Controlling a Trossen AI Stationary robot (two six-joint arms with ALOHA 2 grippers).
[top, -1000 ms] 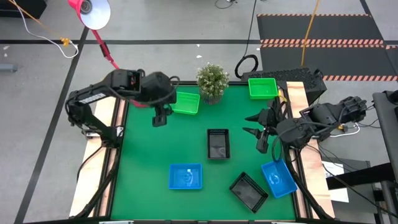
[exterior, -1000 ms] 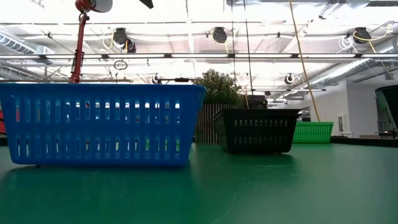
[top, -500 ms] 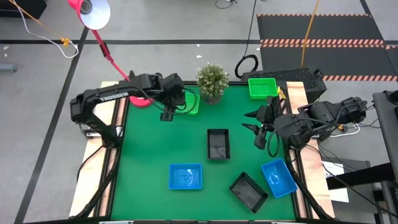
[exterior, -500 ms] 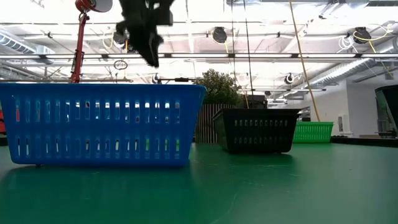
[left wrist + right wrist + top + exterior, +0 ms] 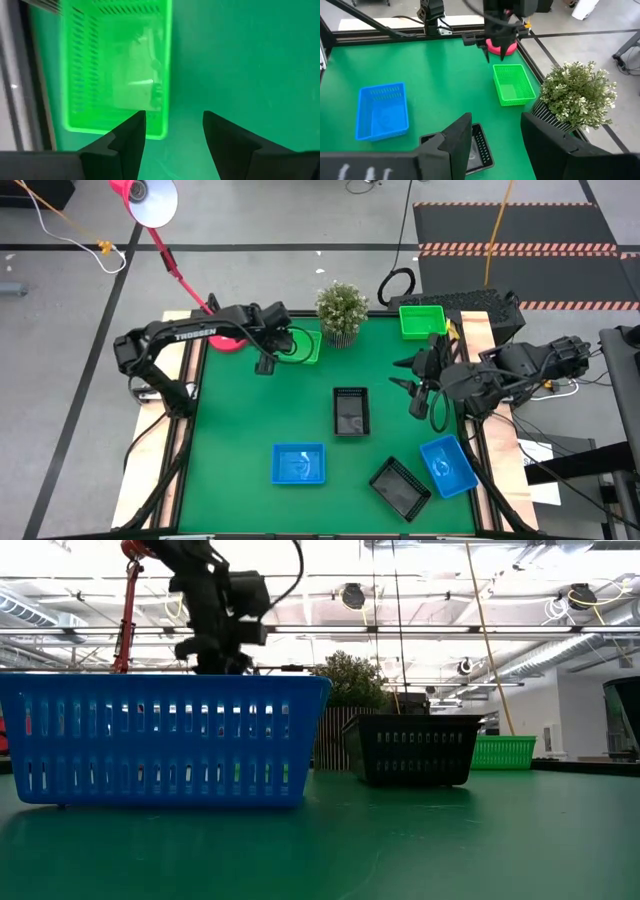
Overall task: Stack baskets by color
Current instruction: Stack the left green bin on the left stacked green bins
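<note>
**Left gripper over the far-left green basket**

My left gripper hangs above the near end of a green basket at the far left of the counter, fingers spread apart with nothing between them. In the left wrist view one finger lines up with the basket's end wall; contact can't be told.

My right gripper waits over the counter's right side, fingers apart, nothing held.

Other baskets:
- second green basket at the far right corner, well apart from the first
- black basket near the counter's middle
- another black basket at the near edge, turned at an angle
- blue basket near the front, left of that black one
- second blue basket just beside the angled black one, at the right edge

Potted plant stands at the far edge between the two green baskets, just beside the left one. Red lamp base sits behind my left arm.
</note>
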